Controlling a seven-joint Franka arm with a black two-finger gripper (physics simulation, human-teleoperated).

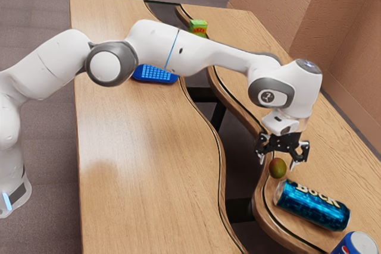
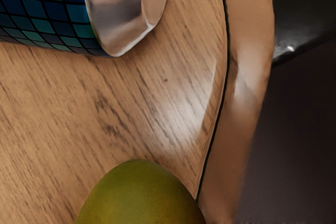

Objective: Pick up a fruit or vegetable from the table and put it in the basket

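The black, two-fingered pincer [image 1: 276,165] is spread wide and has hold of nothing, its two fingers standing well apart, pointing down over the pale wooden worktop [image 1: 143,135]. The smooth, egg-shaped fruit [image 1: 278,168], green with a reddish-brown flush, lies on the worktop just under the pincer, between the lines of the two fingers, close to the curved wooden edge beside the dark gap [image 1: 238,173] that winds through the tabletop. Near the fruit, but apart from it, a large metallic blue can [image 1: 312,205] with pale BOCK lettering lies on its side; the wrist view shows its silvery end towards the fruit and a pattern of teal and navy squares on its wall. Past that can, at the exterior view's lower right corner, is part of a second blue can [image 1: 357,245] with a silver top. The white and grey jointed arm [image 1: 205,52] comes in from the exterior view's left and reaches across the worktop. Beyond the arm stands a small green box [image 1: 198,26] with red markings, and a bright blue object [image 1: 156,74] with a grid of lighter squares sits partly hidden behind the arm
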